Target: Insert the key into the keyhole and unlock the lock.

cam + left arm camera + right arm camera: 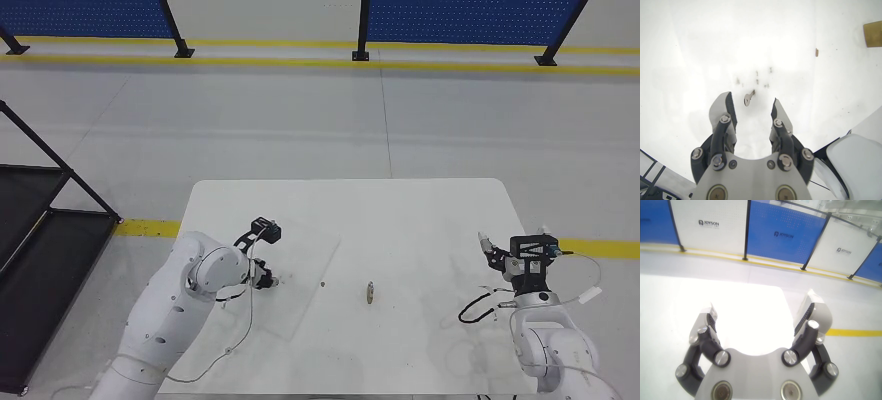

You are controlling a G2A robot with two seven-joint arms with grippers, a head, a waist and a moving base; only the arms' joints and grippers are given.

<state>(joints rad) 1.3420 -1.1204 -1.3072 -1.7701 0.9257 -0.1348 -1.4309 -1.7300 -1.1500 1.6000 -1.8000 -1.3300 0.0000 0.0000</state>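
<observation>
A small silver key stands tilted on the white table, between the fingertips of my left gripper, which is open and low over it. In the top view that left gripper is at the table's left side. The brass lock lies near the table's middle, apart from the key; a corner of the lock is in the left wrist view. My right gripper is open with nothing in it, above the table's right edge, and in the top view the right gripper sits far from the lock.
A small brass piece lies between key and lock, also a speck from above. A thin clear sheet covers the table's left-middle part. A black cable loops by the right arm. A black rack stands left of the table.
</observation>
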